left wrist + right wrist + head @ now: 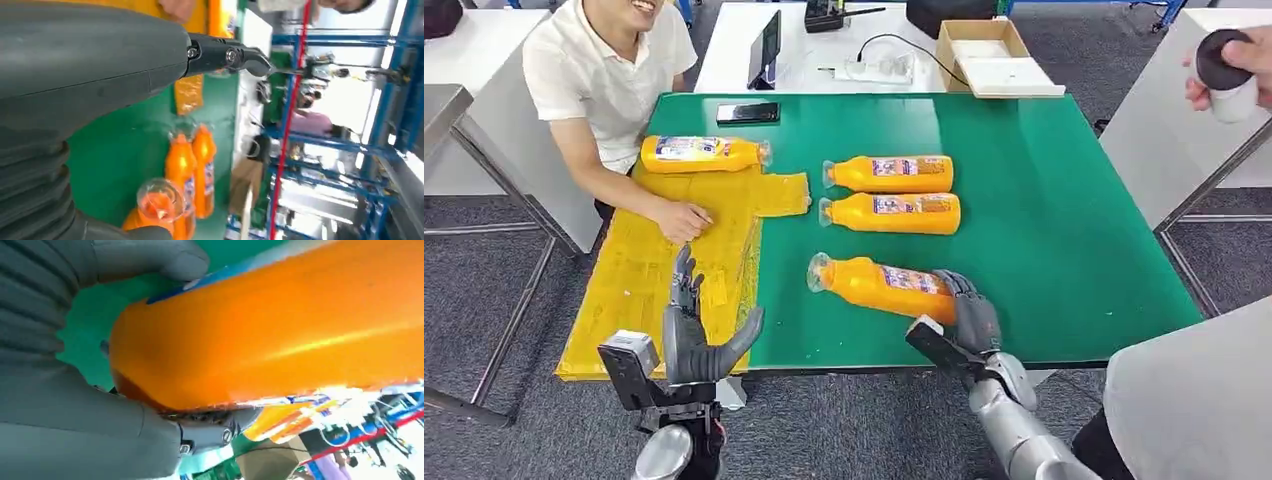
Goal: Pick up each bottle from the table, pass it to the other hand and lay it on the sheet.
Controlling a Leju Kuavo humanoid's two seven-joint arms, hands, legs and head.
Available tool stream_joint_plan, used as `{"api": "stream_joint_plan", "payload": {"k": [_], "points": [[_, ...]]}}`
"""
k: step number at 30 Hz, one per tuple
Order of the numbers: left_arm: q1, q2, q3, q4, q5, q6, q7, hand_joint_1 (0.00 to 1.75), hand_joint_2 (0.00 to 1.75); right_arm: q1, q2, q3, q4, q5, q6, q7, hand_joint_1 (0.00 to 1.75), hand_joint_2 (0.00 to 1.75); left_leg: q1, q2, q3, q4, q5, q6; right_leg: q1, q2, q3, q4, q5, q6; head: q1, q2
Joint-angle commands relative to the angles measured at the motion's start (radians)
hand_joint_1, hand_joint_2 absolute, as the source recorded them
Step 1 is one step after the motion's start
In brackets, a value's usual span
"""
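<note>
Filling the middle of the head view, a green tabletop [1064,230] carries a yellow sheet [634,290] along its left edge and four orange bottles lying on their sides. One bottle [699,153] rests at the upper end of the sheet, where a seated person in a white shirt [609,75] presses a hand [682,220] on the yellow surface. Two more bottles [889,174] lie side by side at centre frame. The nearest bottle [879,285], low and right of centre, is gripped at its base by the robot's right hand [969,315], thumb and fingers wrapped around it in the right wrist view. The left hand [692,335] hovers over the sheet's lower edge, fingers spread wide and holding nothing. A black phone [748,113] lies near the tabletop's far edge.
</note>
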Motion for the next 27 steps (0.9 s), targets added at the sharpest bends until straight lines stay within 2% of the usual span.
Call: {"api": "stream_joint_plan", "payload": {"k": [1,4,5,8,9,14,20,27], "points": [[0.028,0.021,-0.028,0.074,0.014,-0.027,0.017,0.00,1.75,0.104,0.059,0.000,-0.229,-0.138,0.004,-0.012,1.75,1.75,0.000,-0.001,-0.001,-0.001,0.000,-0.001,0.000,-0.001,0.000,0.000,-0.001,-0.001,0.000,0.000],[0.027,0.021,-0.028,0.073,0.014,-0.027,0.017,0.00,1.75,0.105,0.056,0.001,-0.229,-0.138,0.004,-0.012,1.75,1.75,0.000,-0.003,-0.006,-0.001,0.000,-0.001,0.000,-0.002,-0.005,0.000,-0.001,-0.001,0.000,0.000],[0.017,0.055,-0.074,0.077,-0.003,-0.084,0.044,0.00,1.75,0.117,0.068,-0.014,-0.264,-0.206,0.018,-0.051,1.75,1.75,0.000,-0.003,-0.005,-0.001,-0.001,-0.001,0.000,-0.002,-0.004,0.000,-0.002,-0.001,0.000,0.000],[0.023,0.064,-0.096,0.098,-0.015,-0.109,0.036,0.00,1.75,0.142,0.072,0.017,-0.336,-0.235,0.019,-0.019,1.75,1.75,0.000,-0.002,-0.007,-0.001,-0.001,-0.002,0.000,-0.002,-0.005,0.000,-0.002,-0.002,0.000,0.000],[0.025,0.082,-0.125,0.109,-0.028,-0.155,0.059,0.00,1.75,0.164,0.078,0.029,-0.390,-0.294,0.044,-0.029,1.75,1.75,-0.001,-0.004,-0.009,-0.001,0.000,-0.001,-0.001,-0.003,-0.007,0.000,-0.001,-0.001,0.000,0.000],[0.016,0.091,-0.157,0.198,0.036,-0.235,0.077,0.00,1.75,0.238,0.100,0.166,-0.557,-0.343,0.075,0.027,1.75,1.75,-0.001,-0.004,-0.008,-0.002,-0.001,-0.002,0.000,-0.004,-0.007,0.000,-0.002,-0.002,0.000,0.000],[0.015,0.084,-0.147,0.174,0.052,-0.241,0.059,0.00,1.75,0.233,0.102,0.206,-0.534,-0.341,0.066,0.039,1.75,1.75,0.000,-0.004,-0.010,-0.001,-0.001,-0.002,0.000,-0.004,-0.009,0.000,-0.003,0.000,0.000,0.000],[0.001,0.049,-0.105,0.159,0.138,-0.248,0.061,0.00,1.75,0.242,0.153,0.436,-0.462,-0.295,0.115,0.032,1.75,1.75,0.001,-0.002,-0.008,-0.001,-0.002,-0.002,0.001,-0.002,-0.008,0.000,-0.004,-0.001,0.000,0.000]]}}
